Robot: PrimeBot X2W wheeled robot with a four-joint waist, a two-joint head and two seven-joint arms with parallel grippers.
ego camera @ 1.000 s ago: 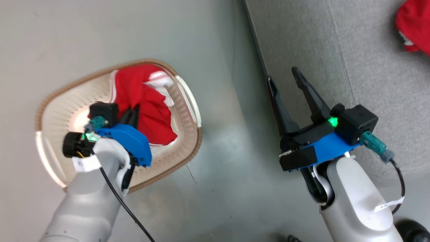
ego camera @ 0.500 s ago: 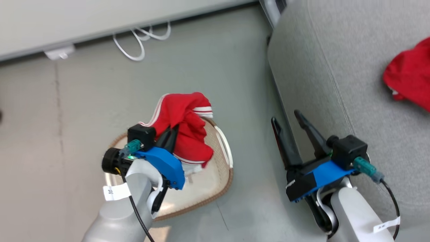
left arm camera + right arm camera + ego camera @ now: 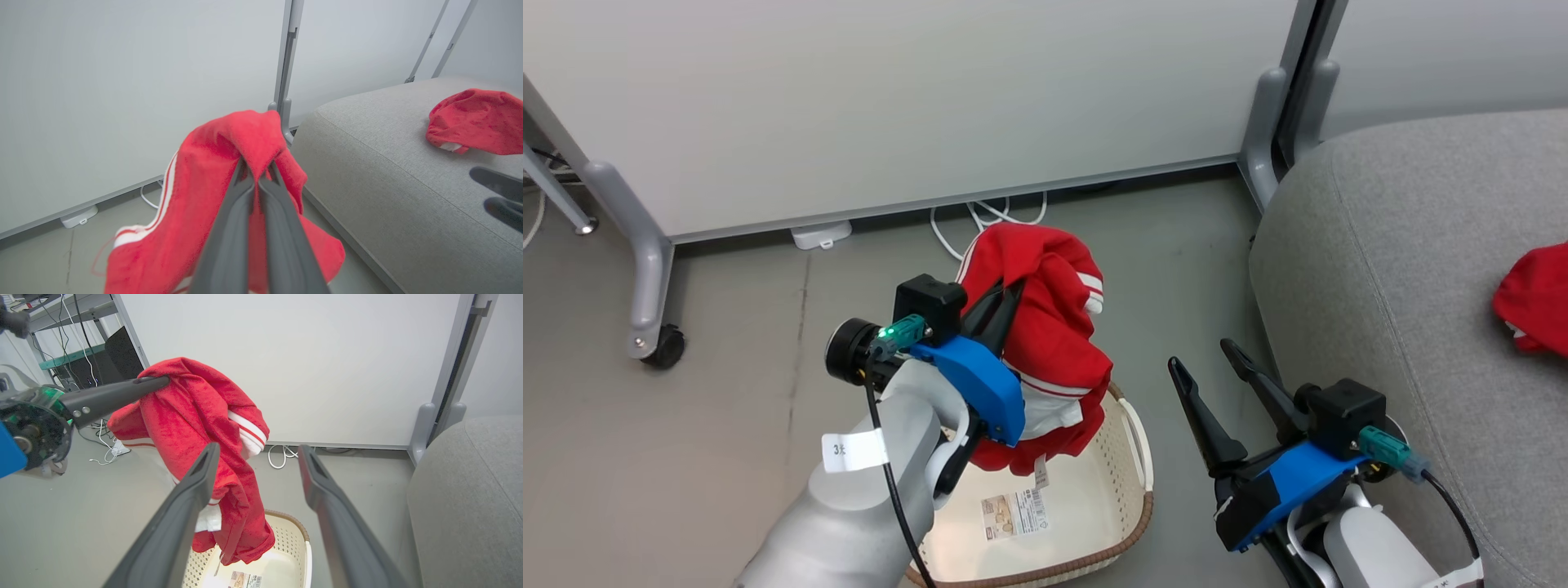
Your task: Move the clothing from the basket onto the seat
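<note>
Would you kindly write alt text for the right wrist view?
The shut left pincer holds a red, white-striped fabric garment dangling over a cream perforated plastic basket. The open right pincer frames it; a grey upholstered seat is at right.

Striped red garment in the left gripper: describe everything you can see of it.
The striped garment is soft red, fleecy-looking fabric with white stripes along its edges, white lining and a small tag dangling at the bottom. It hangs bunched and draped from the left gripper, whose fingers are shut on a fold near its top. Its lower end dangles over the basket; contact there can't be judged. Nothing else is seen touching it.
</note>
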